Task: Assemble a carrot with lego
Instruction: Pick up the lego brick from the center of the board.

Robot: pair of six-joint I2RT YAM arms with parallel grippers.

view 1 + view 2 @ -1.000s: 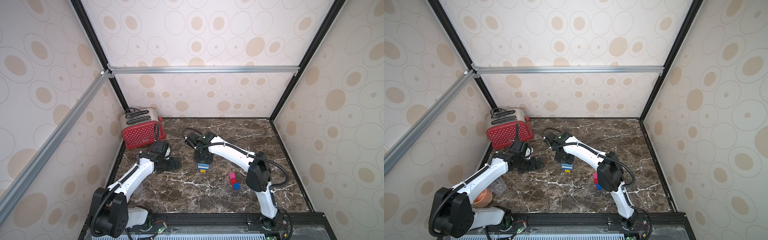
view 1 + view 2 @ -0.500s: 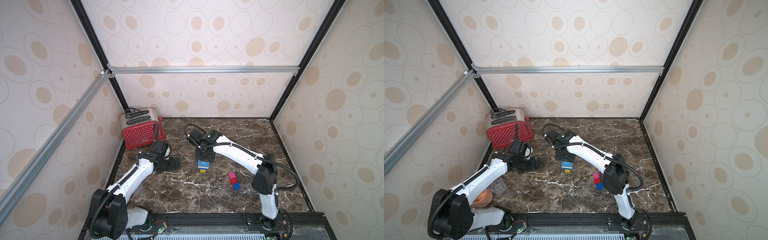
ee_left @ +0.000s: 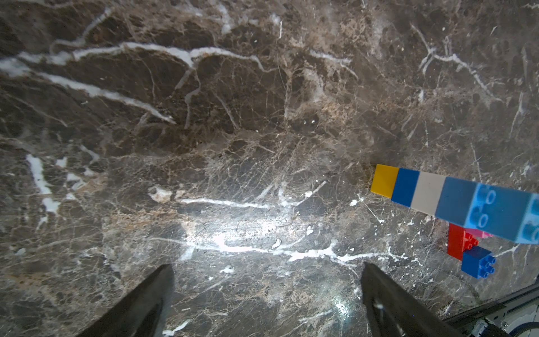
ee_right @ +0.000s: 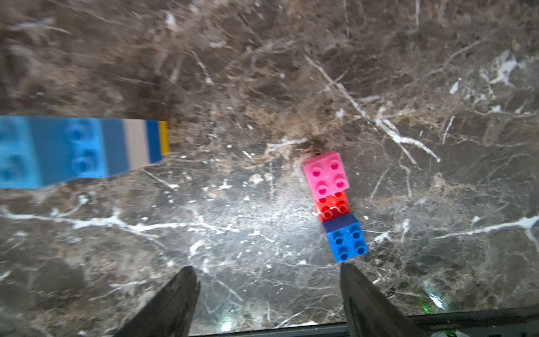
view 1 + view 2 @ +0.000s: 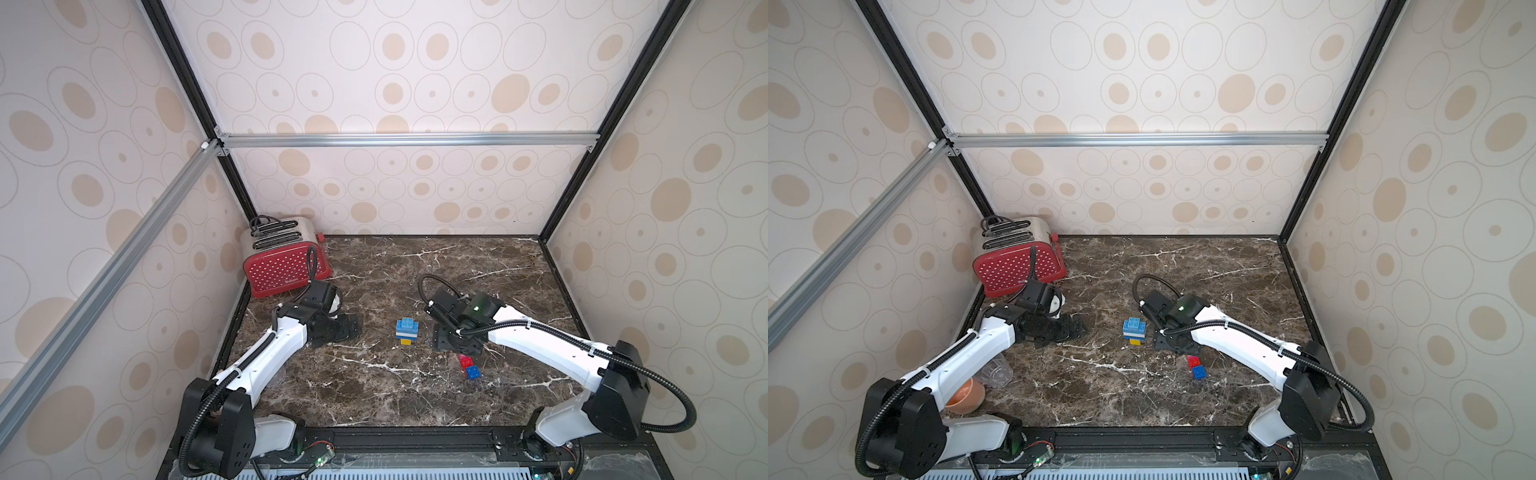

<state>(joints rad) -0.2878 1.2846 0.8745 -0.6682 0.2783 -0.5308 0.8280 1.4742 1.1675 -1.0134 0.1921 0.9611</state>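
The lego lies in two separate pieces. A stack (image 5: 407, 330) (image 5: 1134, 330) of yellow, blue, white, blue and light blue bricks stands upright mid-table; both wrist views show its side (image 3: 437, 195) (image 4: 73, 148). To its right lies a red bar (image 5: 467, 365) (image 5: 1196, 366) (image 4: 332, 204) with a pink brick (image 4: 326, 173) and a blue brick (image 4: 347, 242) on it. My right gripper (image 5: 455, 343) (image 5: 1173, 343) (image 4: 268, 268) hovers between the two pieces, open and empty. My left gripper (image 5: 345, 328) (image 5: 1071, 328) (image 3: 267, 267) is open over bare table, left of the stack.
A red toaster (image 5: 286, 262) (image 5: 1017, 259) stands in the back left corner. A clear plastic cup (image 5: 996, 372) and an orange bowl (image 5: 967, 397) sit by the left arm's base. Patterned walls close in three sides.
My right gripper has opened, let go of the stack's top and moved right, towards the red bar. The stack stays upright. The left arm has not moved.
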